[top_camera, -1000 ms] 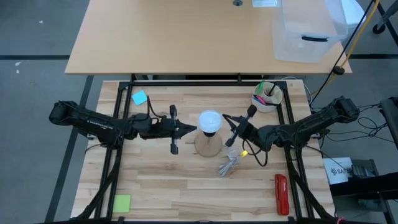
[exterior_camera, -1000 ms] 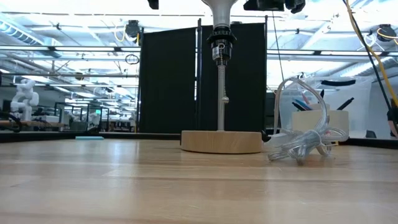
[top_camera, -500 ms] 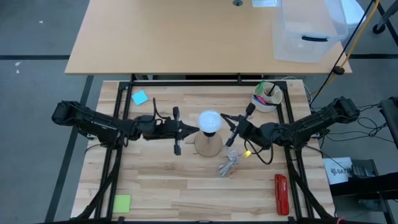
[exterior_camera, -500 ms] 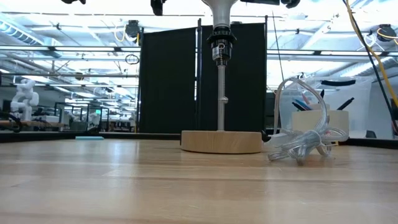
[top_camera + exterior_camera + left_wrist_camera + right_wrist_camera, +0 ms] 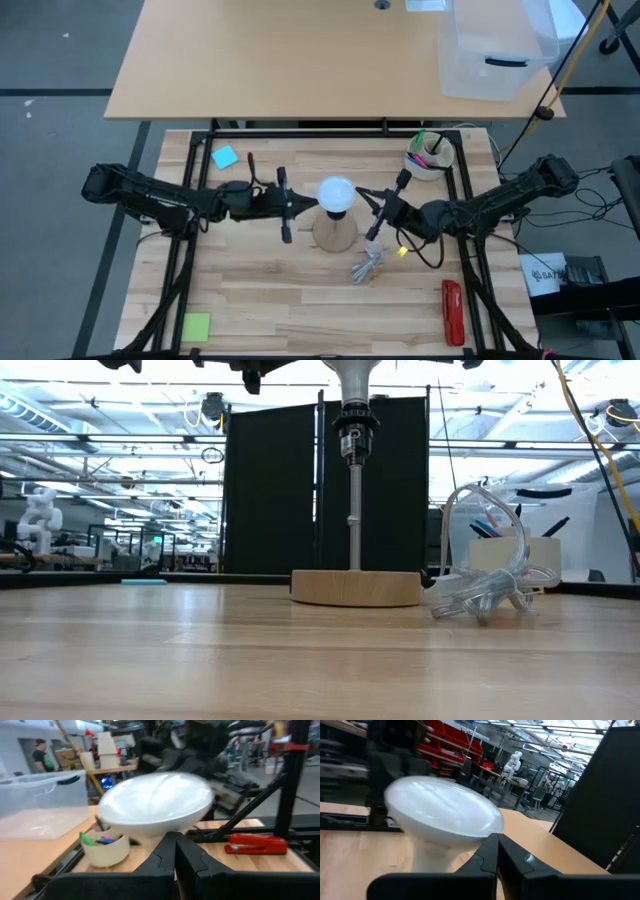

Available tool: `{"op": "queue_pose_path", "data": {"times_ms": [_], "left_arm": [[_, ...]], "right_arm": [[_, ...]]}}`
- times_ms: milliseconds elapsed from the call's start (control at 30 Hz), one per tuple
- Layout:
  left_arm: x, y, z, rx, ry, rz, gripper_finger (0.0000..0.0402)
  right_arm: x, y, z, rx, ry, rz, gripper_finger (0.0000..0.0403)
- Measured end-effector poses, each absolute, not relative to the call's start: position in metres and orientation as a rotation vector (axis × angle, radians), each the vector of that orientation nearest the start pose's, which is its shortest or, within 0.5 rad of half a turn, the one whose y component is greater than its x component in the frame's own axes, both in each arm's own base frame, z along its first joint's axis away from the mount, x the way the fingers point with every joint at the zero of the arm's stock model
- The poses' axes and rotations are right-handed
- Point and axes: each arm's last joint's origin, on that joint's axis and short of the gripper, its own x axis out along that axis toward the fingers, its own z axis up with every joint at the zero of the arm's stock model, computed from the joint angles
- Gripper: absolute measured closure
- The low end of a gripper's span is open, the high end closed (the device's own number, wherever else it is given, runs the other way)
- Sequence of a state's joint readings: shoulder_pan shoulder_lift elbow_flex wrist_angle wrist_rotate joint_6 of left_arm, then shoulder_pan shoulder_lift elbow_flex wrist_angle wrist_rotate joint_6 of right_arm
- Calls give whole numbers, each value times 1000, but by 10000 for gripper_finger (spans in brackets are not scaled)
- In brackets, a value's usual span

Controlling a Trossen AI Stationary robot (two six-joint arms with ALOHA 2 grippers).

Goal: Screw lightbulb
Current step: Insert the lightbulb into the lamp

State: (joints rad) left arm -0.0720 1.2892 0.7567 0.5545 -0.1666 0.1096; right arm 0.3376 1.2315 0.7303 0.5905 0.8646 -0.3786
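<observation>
The white lightbulb sits upright in the black socket on a thin pole above the round wooden base, at the table's middle. My left gripper is shut, level, its tips at the bulb's left side just below the globe. My right gripper is shut, level, its tips at the bulb's right side below the globe. My left gripper's shut fingertips stand against the underside of the globe, coming level from the table's left; I cannot tell whether they touch. My right gripper's shut fingertips stand at the globe's lower edge, coming level from the table's right; I cannot tell whether they touch.
A bundle of clear cable lies just near of the base. A white cup of pens stands at the far right, a red tool at the near right, a blue note far left, a green note near left.
My left gripper has gone a little toward the bulb and has rolled about its own axis, so its crossbar now stands tilted. The bulb and the base have stayed in place.
</observation>
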Motion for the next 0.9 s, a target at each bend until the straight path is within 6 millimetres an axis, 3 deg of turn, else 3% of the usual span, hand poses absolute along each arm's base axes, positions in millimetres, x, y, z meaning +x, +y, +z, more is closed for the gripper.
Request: {"op": "queue_pose_path", "data": {"times_ms": [467,733,900], "left_arm": [[284,7,286,41,-16,205,401],[279,7,296,53,-66,224,401],[272,4,308,50,-130,167,401]], "right_arm": [[249,90,288,-335,64,-414,403],[248,91,283,-312,98,-425,403],[247,87,283,-323,115,-528,403]]}}
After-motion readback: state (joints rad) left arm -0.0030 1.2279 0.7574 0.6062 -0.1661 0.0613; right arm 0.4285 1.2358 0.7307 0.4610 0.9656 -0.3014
